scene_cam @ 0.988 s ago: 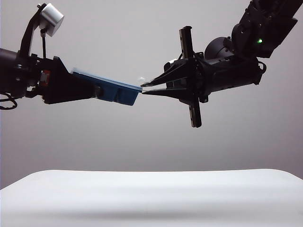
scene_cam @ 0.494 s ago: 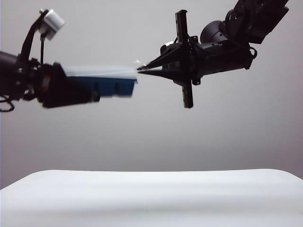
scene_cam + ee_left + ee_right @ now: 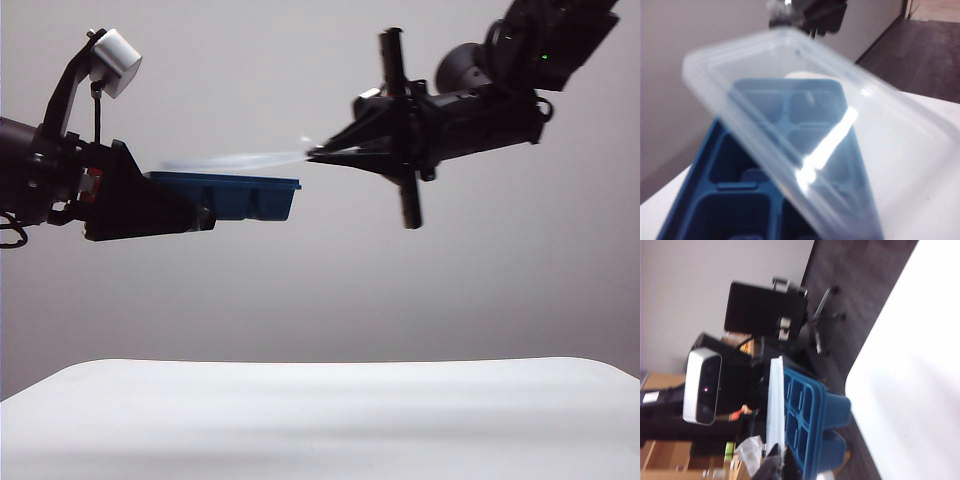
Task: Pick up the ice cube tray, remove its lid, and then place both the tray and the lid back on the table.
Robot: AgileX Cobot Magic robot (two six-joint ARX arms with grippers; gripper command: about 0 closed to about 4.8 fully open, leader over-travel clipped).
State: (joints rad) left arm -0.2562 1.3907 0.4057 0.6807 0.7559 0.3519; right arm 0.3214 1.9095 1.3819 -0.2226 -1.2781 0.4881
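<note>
The dark blue ice cube tray (image 3: 245,196) hangs level, high above the table (image 3: 320,410). My left gripper (image 3: 200,208) is shut on its left end. The translucent lid (image 3: 240,159) floats just above the tray, raised at its right end, where my right gripper (image 3: 312,155) is shut on its edge. In the left wrist view the lid (image 3: 880,130) slants across the tray's open cells (image 3: 755,175); the left fingers are hidden there. The right wrist view shows the lid (image 3: 774,405) edge-on beside the tray (image 3: 815,415), pinched at my right gripper (image 3: 777,466).
The white table (image 3: 910,390) lies far below both arms. The left arm's white wrist camera (image 3: 112,50) rises above the tray end. The right arm's black cross-bar (image 3: 400,130) stands upright behind its fingers. A dark floor (image 3: 920,55) lies beyond the table edge.
The tray has swung from tilting down to level. The right gripper, already shut on the lid's edge, has risen, then drawn right, lifting the lid's right end off the tray.
</note>
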